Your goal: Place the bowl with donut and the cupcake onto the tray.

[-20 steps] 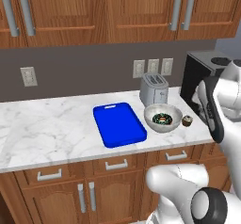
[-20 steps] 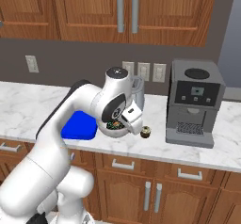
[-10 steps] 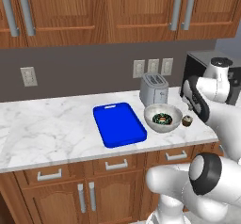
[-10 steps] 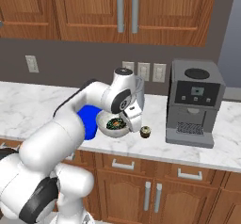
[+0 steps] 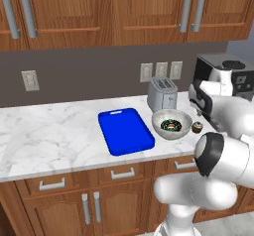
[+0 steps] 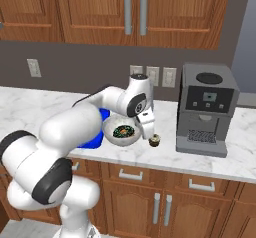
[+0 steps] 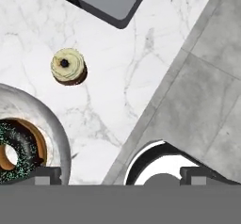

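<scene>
Hand view: the gripper (image 7: 120,173) has its jaws spread to full width, with one dark fingertip low at the left and the other low at the right. Nothing sits between them and they touch nothing. The gripper hangs above the front edge of the marble counter (image 7: 117,68), partly over the grey floor.

To the left of the gripper, under the left fingertip, lies the bowl (image 7: 52,124), cut off by the picture's edge. The donut (image 7: 21,157) rests inside it, with dark frosting and sprinkles. Above the bowl and just beside its rim, but apart from it, the cupcake (image 7: 68,67) stands upright on the counter, ahead of the gripper and to the left of its midline.

Right base view: the tray (image 6: 102,116) lies beyond the bowl (image 6: 122,131), mostly hidden by the arm, on the side away from the gripper (image 6: 148,132). The gripper hangs high and off to the side of the cupcake (image 6: 155,141). The coffee machine (image 6: 205,109) stands to its right.
</scene>
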